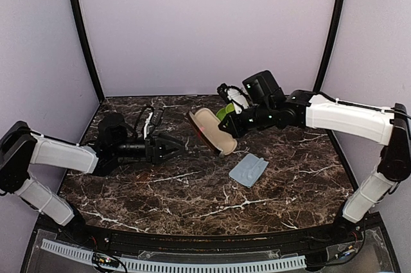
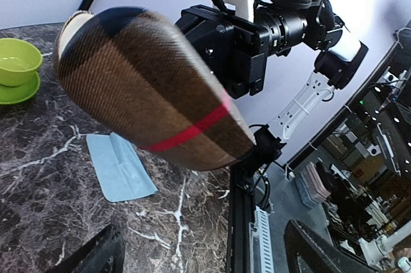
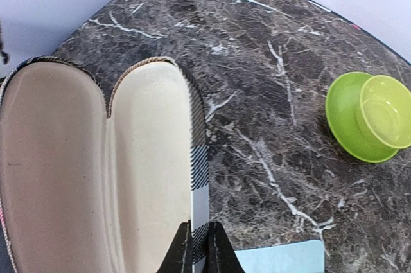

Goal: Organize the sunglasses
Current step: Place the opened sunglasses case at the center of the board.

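An open glasses case (image 1: 210,130), plaid outside and cream inside, is held above the table. My right gripper (image 1: 226,133) is shut on the edge of one shell; the right wrist view shows the fingertips (image 3: 207,255) pinching the plaid rim of the empty case (image 3: 96,170). My left gripper (image 1: 174,147) is open and empty, just left of the case and pointing at it. In the left wrist view the case's plaid back (image 2: 148,93) fills the middle above my spread gripper (image 2: 205,260). I see no sunglasses in any view.
A folded light-blue cloth (image 1: 248,169) lies flat to the right of the case; it also shows in the left wrist view (image 2: 119,167) and the right wrist view (image 3: 282,257). A green bowl on a green saucer (image 1: 224,112) stands behind the case, also in the right wrist view (image 3: 369,115).
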`<state>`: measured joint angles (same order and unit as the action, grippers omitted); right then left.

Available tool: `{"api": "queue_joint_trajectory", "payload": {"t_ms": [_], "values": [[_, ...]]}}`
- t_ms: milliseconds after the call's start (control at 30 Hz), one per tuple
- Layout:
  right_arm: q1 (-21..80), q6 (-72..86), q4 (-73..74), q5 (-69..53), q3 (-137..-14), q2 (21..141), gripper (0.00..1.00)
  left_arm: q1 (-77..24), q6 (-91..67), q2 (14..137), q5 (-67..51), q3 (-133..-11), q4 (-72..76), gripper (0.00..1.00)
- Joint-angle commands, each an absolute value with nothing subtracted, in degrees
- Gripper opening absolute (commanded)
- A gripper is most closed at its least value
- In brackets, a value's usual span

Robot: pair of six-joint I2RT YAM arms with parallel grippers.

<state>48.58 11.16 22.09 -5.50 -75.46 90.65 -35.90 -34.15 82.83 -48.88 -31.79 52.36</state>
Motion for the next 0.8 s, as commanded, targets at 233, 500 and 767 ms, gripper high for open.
{"api": "queue_joint_trajectory", "payload": {"t_ms": [233,500,767], "values": [[50.04,9.03,28.97,19.26,-84.57,102.83,0.1,-35.65,-22.38,68.25,-16.15,-35.73,18.91,0.89],[54.09,6.55,32.96,32.31,-91.39,112.65,0.11,-35.6,-21.35,67.76,-7.45,-38.52,11.5,0.9],[57.96,4.23,36.78,40.72,-97.35,120.59,0.17,-35.6,-21.45,67.79,-3.41,-39.09,8.87,0.9]]}}
